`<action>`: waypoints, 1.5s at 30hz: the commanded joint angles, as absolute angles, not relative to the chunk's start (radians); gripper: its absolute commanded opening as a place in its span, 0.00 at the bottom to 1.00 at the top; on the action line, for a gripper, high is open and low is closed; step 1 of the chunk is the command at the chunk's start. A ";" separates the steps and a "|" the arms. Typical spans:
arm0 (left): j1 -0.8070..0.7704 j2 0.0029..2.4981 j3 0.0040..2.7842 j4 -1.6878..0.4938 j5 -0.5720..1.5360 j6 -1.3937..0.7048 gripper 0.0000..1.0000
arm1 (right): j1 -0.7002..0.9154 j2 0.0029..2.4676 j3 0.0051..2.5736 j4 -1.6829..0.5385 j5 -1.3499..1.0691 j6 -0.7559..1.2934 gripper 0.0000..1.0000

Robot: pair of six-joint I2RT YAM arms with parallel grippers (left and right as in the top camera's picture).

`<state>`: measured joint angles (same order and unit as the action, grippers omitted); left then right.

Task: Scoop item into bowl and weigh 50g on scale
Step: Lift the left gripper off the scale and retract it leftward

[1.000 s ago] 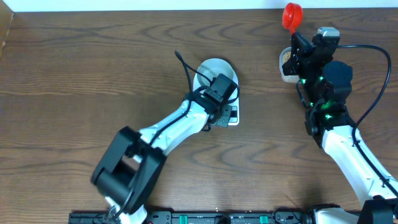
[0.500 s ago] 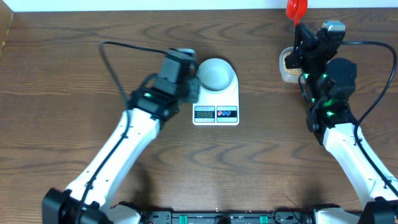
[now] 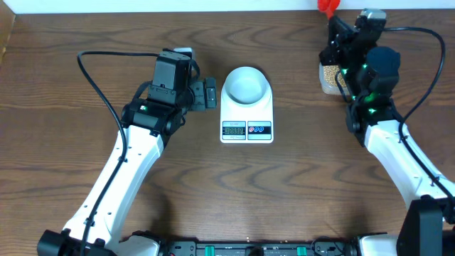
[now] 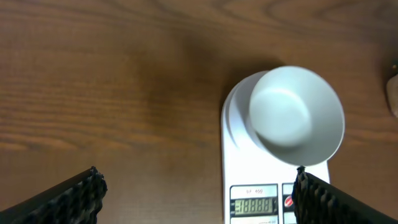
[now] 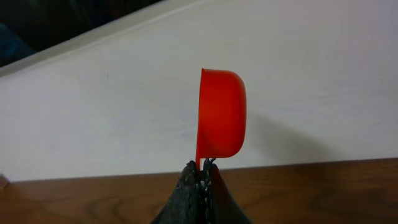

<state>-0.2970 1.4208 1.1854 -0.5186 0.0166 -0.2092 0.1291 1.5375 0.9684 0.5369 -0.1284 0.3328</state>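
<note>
The white bowl (image 3: pixel 247 84) (image 4: pixel 297 115) stands on the back half of the white scale (image 3: pixel 247 122) (image 4: pixel 249 180), and its inside looks bare. The scale's display is lit. My left gripper (image 3: pixel 210 93) (image 4: pixel 199 202) hovers just left of the scale, open, with nothing between its fingers (image 4: pixel 78 194). My right gripper (image 3: pixel 334 27) (image 5: pixel 202 171) is at the back right, shut on the handle of a red scoop (image 3: pixel 327 6) (image 5: pixel 221 115) that points up toward the wall. Tan beans (image 3: pixel 325 70) show in a tub beneath that arm.
The clear tub (image 3: pixel 328 84) sits at the back right, mostly hidden by the right arm. A pale wall (image 5: pixel 93 112) runs along the table's far edge. Black cables loop off both arms.
My left arm has swung left off the scale and its gripper has opened. The right gripper has carried the red scoop a little further back.
</note>
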 commanded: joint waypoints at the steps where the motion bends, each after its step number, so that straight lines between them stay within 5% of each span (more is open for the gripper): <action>1: -0.293 1.412 1.192 -0.535 0.007 -0.207 0.98 | 0.125 1.537 1.001 0.522 -0.229 0.348 0.01; 24: -0.236 1.190 1.192 -0.745 0.203 0.151 0.98 | 0.059 1.418 1.001 0.192 -0.366 0.264 0.01; 35: -0.226 1.157 1.193 -0.805 0.473 0.443 0.98 | 0.054 1.420 1.001 0.214 -0.364 0.219 0.01; 45: -0.193 1.160 1.193 -0.889 0.482 0.448 0.99 | 0.054 1.467 1.001 0.321 -0.339 0.221 0.01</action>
<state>-0.1970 1.1683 1.1854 -0.8837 0.4404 0.4206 0.0563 1.4422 0.9810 0.3115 -0.3477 0.2390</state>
